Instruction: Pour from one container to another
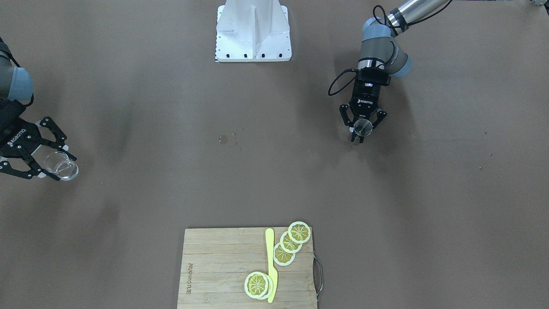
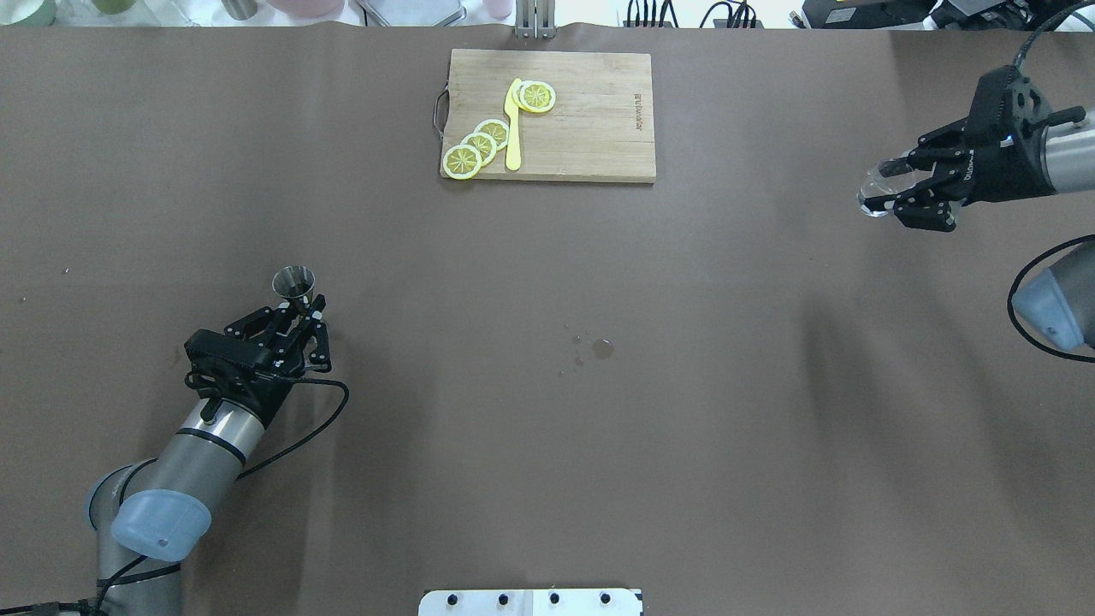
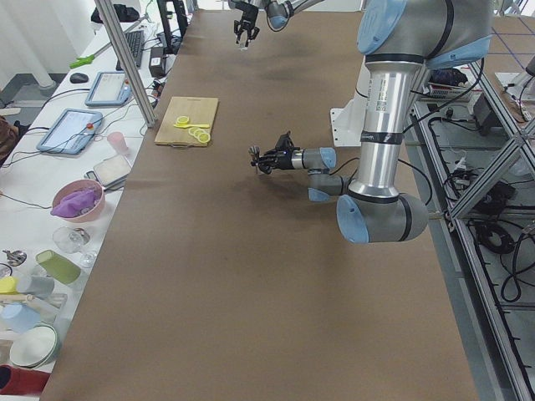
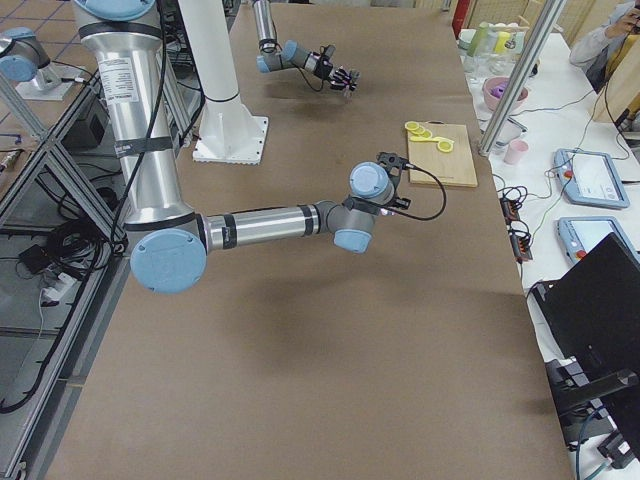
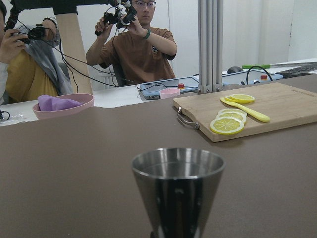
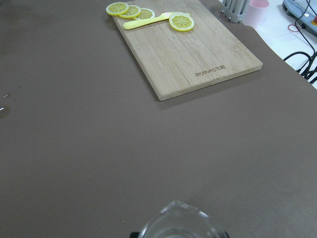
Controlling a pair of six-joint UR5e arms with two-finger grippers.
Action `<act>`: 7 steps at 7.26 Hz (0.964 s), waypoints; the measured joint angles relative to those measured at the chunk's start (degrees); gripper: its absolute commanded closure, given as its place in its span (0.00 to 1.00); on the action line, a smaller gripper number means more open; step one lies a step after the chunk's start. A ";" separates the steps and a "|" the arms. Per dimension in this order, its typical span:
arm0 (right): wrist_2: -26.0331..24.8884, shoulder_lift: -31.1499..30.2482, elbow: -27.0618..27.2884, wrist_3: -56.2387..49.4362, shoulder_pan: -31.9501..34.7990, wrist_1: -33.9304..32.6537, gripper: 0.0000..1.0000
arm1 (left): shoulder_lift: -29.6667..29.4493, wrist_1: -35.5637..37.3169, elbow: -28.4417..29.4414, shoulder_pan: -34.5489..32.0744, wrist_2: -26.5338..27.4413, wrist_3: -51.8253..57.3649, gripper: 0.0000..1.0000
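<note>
The clear glass cup [image 2: 874, 195] sits toward three o'clock in the overhead view, with the right gripper [image 2: 891, 188] clamped on its sides; I cannot tell whether it holds liquid. The steel jigger [image 2: 293, 281] is upright toward nine o'clock, pinched low by the left gripper [image 2: 304, 315]. The two are well apart, so this looks like the approach. The next move calls for bringing the cup's lip over the jigger's mouth, then tilting slowly.

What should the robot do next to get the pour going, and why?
Probably carry the small clear glass cup in the right gripper across toward the grey steel hourglass-shaped jigger held upright by the left gripper: both are grasped but far apart.
</note>
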 measured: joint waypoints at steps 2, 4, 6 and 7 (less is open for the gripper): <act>-2.77 -0.24 -3.24 3.82 -2.51 6.47 1.00 | -0.50 -0.08 0.41 0.00 0.08 -0.11 1.00; -4.22 -0.65 -7.05 6.09 -3.75 12.64 1.00 | -0.69 -0.37 0.71 0.02 0.84 -0.17 1.00; -5.67 -0.76 -11.57 7.79 -4.85 18.77 1.00 | -0.89 -1.53 1.32 0.07 1.55 -0.23 1.00; -6.24 -0.77 -13.57 8.15 -5.31 21.24 1.00 | -1.05 -1.88 1.57 0.08 1.65 -0.24 1.00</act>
